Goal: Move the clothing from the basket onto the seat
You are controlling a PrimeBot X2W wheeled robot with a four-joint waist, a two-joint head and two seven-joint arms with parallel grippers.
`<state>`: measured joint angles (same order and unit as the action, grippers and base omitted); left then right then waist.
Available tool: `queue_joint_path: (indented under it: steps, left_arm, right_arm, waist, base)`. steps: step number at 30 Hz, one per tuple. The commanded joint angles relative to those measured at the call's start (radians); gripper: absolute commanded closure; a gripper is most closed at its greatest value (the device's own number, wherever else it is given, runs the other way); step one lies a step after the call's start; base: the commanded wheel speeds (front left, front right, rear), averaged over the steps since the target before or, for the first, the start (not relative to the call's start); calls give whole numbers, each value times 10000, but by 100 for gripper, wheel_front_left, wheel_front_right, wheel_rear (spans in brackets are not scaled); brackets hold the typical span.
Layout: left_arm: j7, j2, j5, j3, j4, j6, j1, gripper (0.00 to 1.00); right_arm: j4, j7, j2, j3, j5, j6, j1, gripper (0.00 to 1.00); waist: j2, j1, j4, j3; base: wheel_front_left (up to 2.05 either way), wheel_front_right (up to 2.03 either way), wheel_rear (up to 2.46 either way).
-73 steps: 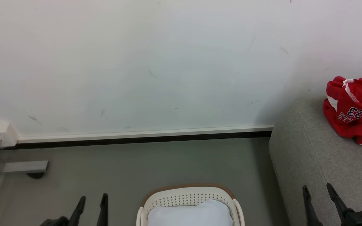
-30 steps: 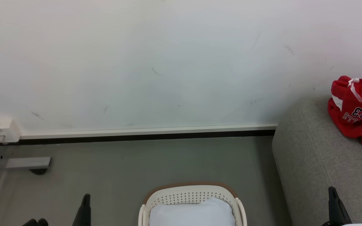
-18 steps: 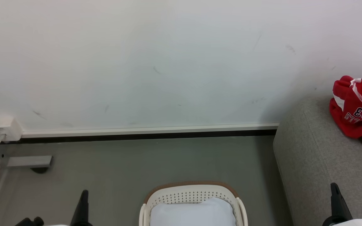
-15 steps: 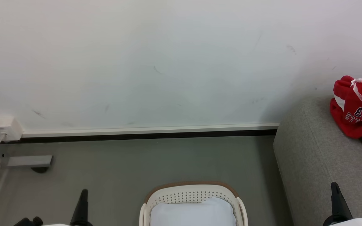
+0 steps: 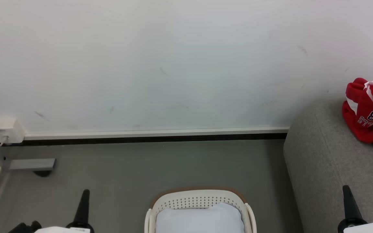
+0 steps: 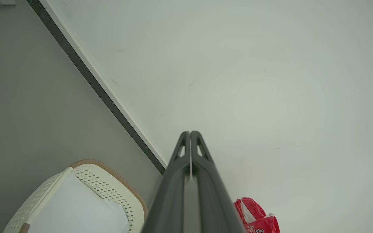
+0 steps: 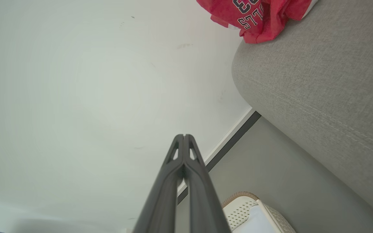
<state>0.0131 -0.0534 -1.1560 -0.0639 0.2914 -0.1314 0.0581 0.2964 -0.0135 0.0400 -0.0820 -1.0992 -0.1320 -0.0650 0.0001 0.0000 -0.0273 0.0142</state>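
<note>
The red jersey [image 5: 371,113] printed "23" lies crumpled on the grey sofa [image 5: 329,161] at the right, against the wall; it also appears as the jersey [image 7: 254,16] on the sofa [image 7: 319,87] in the right wrist view and the jersey [image 6: 257,220] in the left wrist view. The cream basket [image 5: 199,197] with its brown rim stands on the floor at bottom centre, holding a pale blue-white cloth [image 5: 199,218]. My left gripper [image 5: 84,197] is at the lower left, shut and empty [image 6: 190,132]. My right gripper [image 5: 346,194] is at the lower right over the sofa front, shut and empty [image 7: 184,136].
A white wall with a pale skirting board [image 5: 154,133] runs behind the grey floor [image 5: 141,168]. A white socket box [image 5: 6,130] and a grey metal bracket [image 5: 31,164] sit at the left corner.
Both grippers have gone from open to shut and turned nearly in place at the picture's bottom corners. The camera has shifted slightly, so the jersey sits nearer the right edge.
</note>
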Motion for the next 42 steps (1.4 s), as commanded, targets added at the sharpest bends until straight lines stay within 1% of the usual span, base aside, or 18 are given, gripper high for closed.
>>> queue_joint_path:
  steps: [1, 18, 42]
  left_arm:
    - [-73, -44, -305, -76, -106, 7, 197, 100]
    - [-495, -25, -1762, -229, -243, 9, 334, 100]
    - [-1002, 2, -3506, -428, -375, 12, 475, 100]
  right_arm:
    - [-123, 69, 120, -61, -297, 12, -260, 100]
    - [-272, 494, 132, -153, -1995, 16, -346, 100]
    - [-421, 996, 139, -272, -3908, 20, -424, 100]
  waist:
    - [-1, 0, 7, -4]
    - [-1, 0, 85, -51]
    - [-1, 0, 190, -115]
  base:
    - [0, 0, 0]
    - [0, 0, 0]
    - [0, 0, 0]
